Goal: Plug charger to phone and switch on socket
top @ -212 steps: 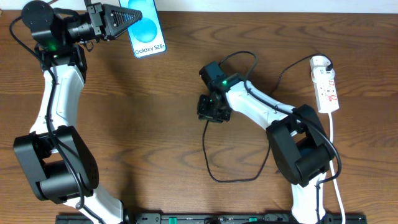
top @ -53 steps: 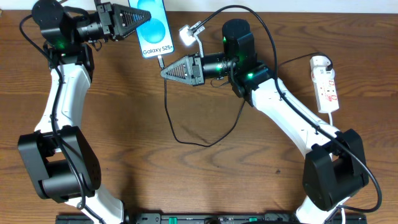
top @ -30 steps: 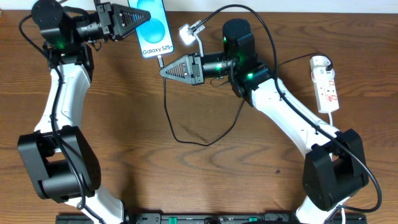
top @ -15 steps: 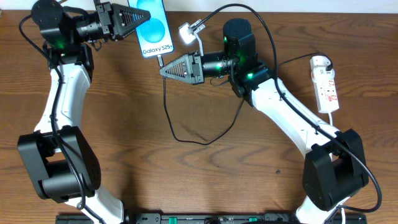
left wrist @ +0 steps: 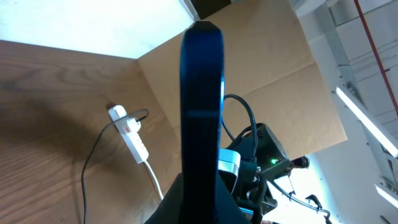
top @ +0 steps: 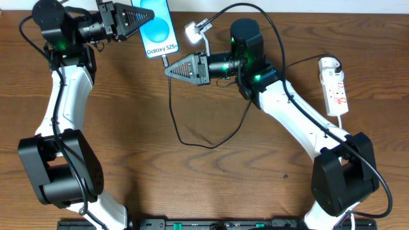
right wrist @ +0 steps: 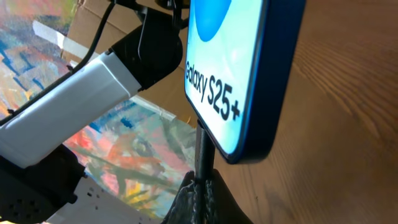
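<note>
The phone point(top: 158, 29), blue screen with "Galaxy S25+", is held screen up above the table's back left by my left gripper point(top: 135, 18), which is shut on it. In the left wrist view the phone point(left wrist: 201, 112) shows edge-on between the fingers. My right gripper point(top: 169, 71) is shut on the charger's black plug tip point(right wrist: 202, 152), which meets the phone's bottom edge point(right wrist: 239, 74). The black charger cable point(top: 192, 144) loops down across the table. The white socket strip point(top: 336, 89) lies at the right, also small in the left wrist view point(left wrist: 129, 132).
The socket's white cord point(top: 344, 160) runs down the right side past the right arm's base. A white clip-like part point(top: 195, 30) sticks up beside the right arm. Cardboard panels point(left wrist: 267, 74) stand behind the table.
Since seven seconds ago my right gripper has carried the charger plug from the table's middle up to the phone's bottom edge. In the last second almost nothing has moved.
</note>
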Robot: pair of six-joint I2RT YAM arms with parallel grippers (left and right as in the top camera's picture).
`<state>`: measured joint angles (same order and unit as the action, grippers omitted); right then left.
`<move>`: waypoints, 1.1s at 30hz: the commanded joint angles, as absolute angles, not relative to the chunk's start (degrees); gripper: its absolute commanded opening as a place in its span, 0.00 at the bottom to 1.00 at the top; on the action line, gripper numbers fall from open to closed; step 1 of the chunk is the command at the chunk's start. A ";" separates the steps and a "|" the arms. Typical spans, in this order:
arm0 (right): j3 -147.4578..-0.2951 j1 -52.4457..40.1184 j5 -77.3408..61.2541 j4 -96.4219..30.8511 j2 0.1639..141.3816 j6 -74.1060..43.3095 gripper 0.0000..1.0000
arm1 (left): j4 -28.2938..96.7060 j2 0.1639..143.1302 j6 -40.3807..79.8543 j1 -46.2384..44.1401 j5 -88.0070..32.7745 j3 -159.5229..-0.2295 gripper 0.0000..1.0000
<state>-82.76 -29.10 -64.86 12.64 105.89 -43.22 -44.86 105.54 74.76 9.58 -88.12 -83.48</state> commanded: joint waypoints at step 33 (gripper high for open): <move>-83.02 -26.35 -65.54 10.76 106.08 -41.01 0.24 | -45.34 104.60 75.20 8.47 -90.02 -81.30 0.07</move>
<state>-82.04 -26.94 -65.95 12.51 105.91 -42.89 -44.93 105.56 75.16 8.03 -88.07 -81.23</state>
